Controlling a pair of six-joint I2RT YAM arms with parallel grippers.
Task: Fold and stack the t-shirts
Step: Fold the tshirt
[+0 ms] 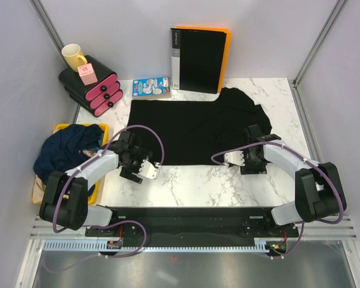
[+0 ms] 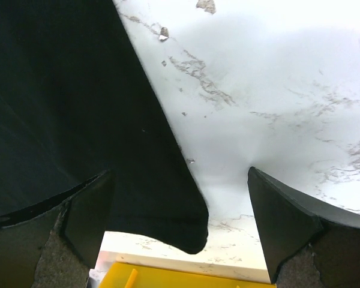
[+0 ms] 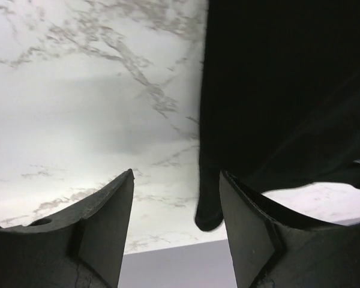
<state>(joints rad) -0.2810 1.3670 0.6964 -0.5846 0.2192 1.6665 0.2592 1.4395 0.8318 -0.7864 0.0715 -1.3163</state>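
**Top view.** Black t-shirt [image 1: 186, 132] lies spread flat on the marble table [image 1: 198, 186], its near hem towards the arms and its right side bunched by the sleeve. Navy t-shirt [image 1: 69, 150] is heaped in the yellow bin [image 1: 95, 195] at the left edge, with tan cloth [image 1: 36, 192] showing beside it. No folded pile anywhere. Binder [image 1: 198, 59] stands at the back, clear of the work. Left claw [image 1: 146, 171] sits at the hem's near-left corner, right claw [image 1: 233, 158] at the near-right corner.

**Left wrist.** Left claw [image 2: 180, 222] is spread fully wide and holds nothing. The shirt's corner [image 2: 186, 231] lies on the table between the fingers, nearer the right one. A strip of the bin shows beyond it.

**Right wrist.** Right claw [image 3: 177, 216] is partly open and empty. The shirt's other corner [image 3: 209, 213] sits in the gap, close to the right-hand finger. Whether it touches, cannot tell.

**Step (judgement).** First fold of the black shirt, at the pre-grasp stage, with both corners lined up but not pinched.

**Next.** Drop both claws to the table and close on one layer of hem at each corner. Then lift evenly and carry the hem away towards the collar. The right side needs a small sideways correction to centre the corner.
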